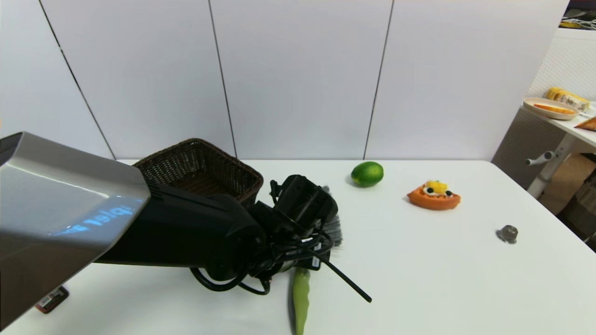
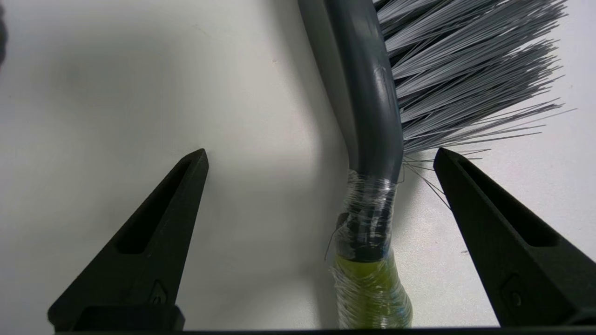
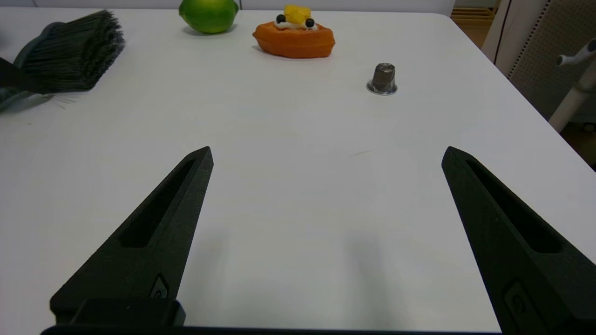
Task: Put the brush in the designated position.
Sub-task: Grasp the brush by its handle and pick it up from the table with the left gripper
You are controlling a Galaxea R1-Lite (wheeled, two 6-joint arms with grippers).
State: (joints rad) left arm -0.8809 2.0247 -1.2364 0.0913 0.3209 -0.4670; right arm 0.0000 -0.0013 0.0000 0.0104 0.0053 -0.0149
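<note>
Your left tool (image 2: pixel 321 156) hangs released, straddling the brush (image 2: pixel 372 139) neck; its long axis runs between the fingers. Right tool (image 3: pixel 326 156) released, well apart.

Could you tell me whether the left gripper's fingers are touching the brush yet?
Apart. The left wrist view shows the left gripper open, white table visible between each finger and the brush lying between them.

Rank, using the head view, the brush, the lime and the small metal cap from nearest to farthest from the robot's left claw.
1. The brush, lying directly under the open left claw.
2. The lime, beyond it towards the back wall.
3. The small metal cap, far off on the robot's right.
</note>
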